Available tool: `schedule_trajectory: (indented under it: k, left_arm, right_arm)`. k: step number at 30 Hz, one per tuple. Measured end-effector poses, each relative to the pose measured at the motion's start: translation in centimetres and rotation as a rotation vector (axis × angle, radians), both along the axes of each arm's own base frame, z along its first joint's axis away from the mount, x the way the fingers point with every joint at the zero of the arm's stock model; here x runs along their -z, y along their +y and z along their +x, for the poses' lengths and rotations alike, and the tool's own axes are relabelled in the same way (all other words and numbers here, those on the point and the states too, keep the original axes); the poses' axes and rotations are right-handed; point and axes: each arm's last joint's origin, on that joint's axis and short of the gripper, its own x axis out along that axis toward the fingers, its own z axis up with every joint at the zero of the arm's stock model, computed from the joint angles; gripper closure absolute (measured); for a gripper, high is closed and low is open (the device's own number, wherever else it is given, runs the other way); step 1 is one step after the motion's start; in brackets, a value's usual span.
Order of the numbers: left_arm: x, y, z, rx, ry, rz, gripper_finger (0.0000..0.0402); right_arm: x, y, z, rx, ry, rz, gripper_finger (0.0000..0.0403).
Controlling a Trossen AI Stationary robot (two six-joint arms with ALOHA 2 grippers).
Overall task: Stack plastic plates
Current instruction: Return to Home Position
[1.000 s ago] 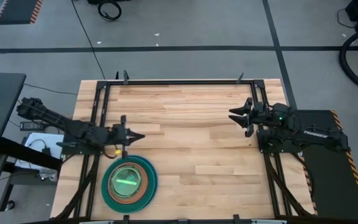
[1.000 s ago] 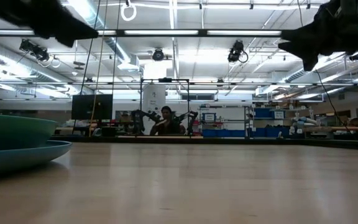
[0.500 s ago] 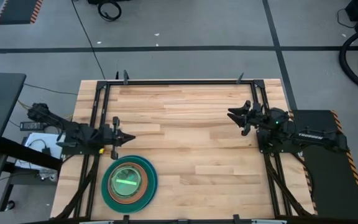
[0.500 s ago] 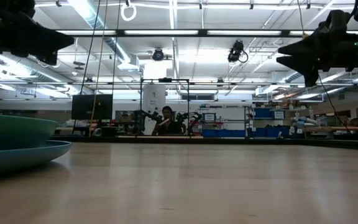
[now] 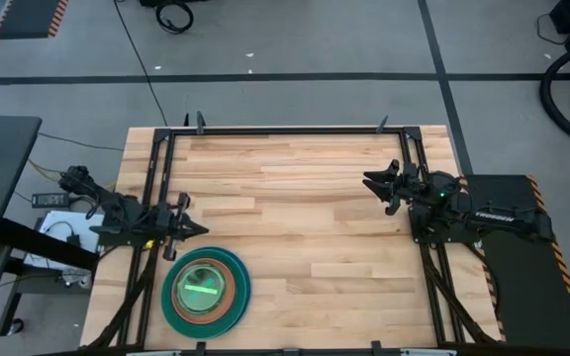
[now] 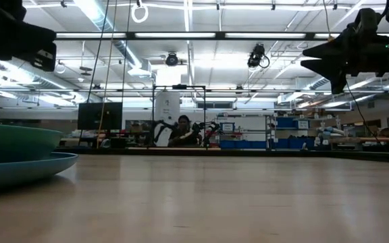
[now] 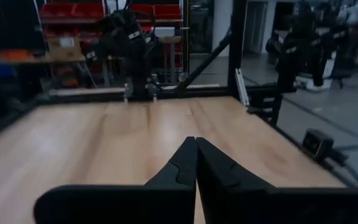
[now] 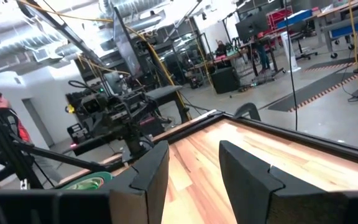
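The plastic plates [image 5: 205, 287] stand in one nested stack at the table's near left: a large blue plate at the bottom, teal and terracotta-brown rims above it, a lime green plate on top. The stack's teal and blue edge shows in the low view [image 6: 19, 152] and its green rim in the right wrist view [image 8: 87, 181]. My left gripper [image 5: 198, 229] is shut and empty, above the table just beyond the stack; its closed fingers show in the left wrist view [image 7: 196, 163]. My right gripper [image 5: 368, 182] is open and empty at the table's right side, raised above it.
A black metal frame [image 5: 285, 130] runs along the table's far, left and right edges. The bare wood [image 5: 305, 227] between the two arms holds nothing. A person [image 6: 183, 131] sits far off in the room behind the table.
My left gripper has drawn back toward the table's left edge, away from the table's middle, staying shut. My right gripper has stayed nearly in place. The stack of plates has kept still.
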Motion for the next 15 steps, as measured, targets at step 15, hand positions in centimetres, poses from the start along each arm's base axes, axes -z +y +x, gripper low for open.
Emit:
schedule_trajectory:
  k: [15]
  left_arm:
    - [0.04,-0.06,0.1,0.001,0.032,-0.251,0.0363]
  right_arm:
    - [-0.15,0.0,-0.02,0.003,-0.014,-0.004,0.025]
